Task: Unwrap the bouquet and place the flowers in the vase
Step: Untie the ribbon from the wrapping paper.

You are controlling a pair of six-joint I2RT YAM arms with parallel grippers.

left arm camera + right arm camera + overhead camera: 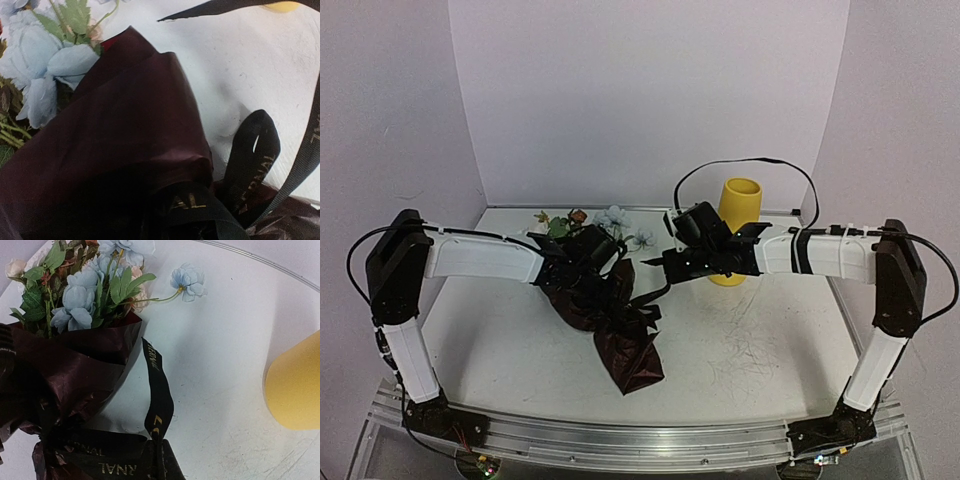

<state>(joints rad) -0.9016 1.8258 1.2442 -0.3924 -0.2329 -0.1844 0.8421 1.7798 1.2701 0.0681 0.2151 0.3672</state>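
The bouquet lies mid-table, its dark red paper filling the left wrist view. Its flowers, pale blue blooms with green leaves, point to the back. My left gripper sits at the tied middle of the wrap, by the knot. A black ribbon with gold letters runs from the knot to my right gripper, which is shut on its end. The yellow vase stands upright just behind the right gripper.
One pale blue bloom sticks out sideways toward the vase. A black cable arcs above the right arm. White walls close the back and sides. A metal rail runs along the near edge.
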